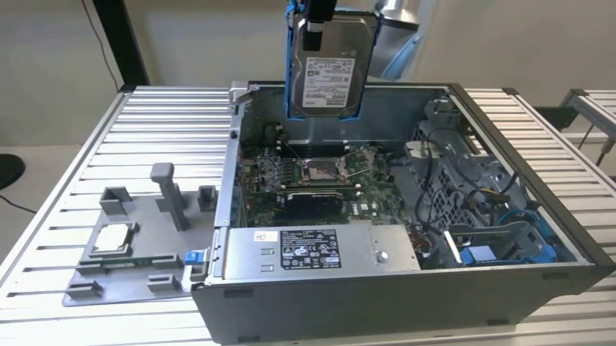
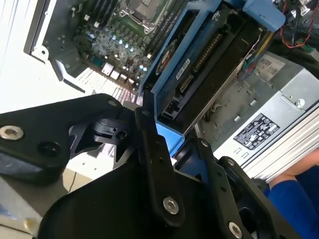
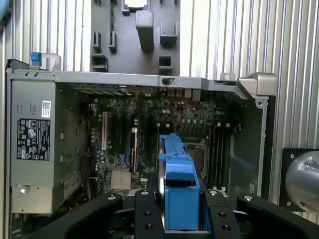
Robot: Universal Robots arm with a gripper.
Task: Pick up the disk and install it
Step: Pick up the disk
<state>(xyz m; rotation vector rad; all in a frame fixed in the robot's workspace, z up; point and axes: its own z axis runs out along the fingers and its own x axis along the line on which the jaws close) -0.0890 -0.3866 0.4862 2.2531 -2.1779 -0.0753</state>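
Exterior view: blue-framed silver metal disk [image 1: 327, 72] is held clamped in black gripper [image 1: 316, 29], long axis vertical, over far side of open grey metal case [image 1: 385, 295].

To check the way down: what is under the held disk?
The open computer case and its motherboard lie below the disk. The disk hides the board part straight beneath it.

I worked in a robotics lab or test workshop. The table [image 1: 144, 122] was built of ribbed aluminium profiles, with a second table [image 1: 592, 108] like it at the exterior view's right. On the first sat an open computer case [image 1: 385, 295], its motherboard [image 1: 318, 173] bare, beside a grey fixture plate [image 1: 135, 252] with moulded holders. My end effector [image 3: 182, 214] gripped the disk [image 1: 327, 68], a drive in a blue caddy, above the case. A plain wall [image 1: 192, 36] stood behind.
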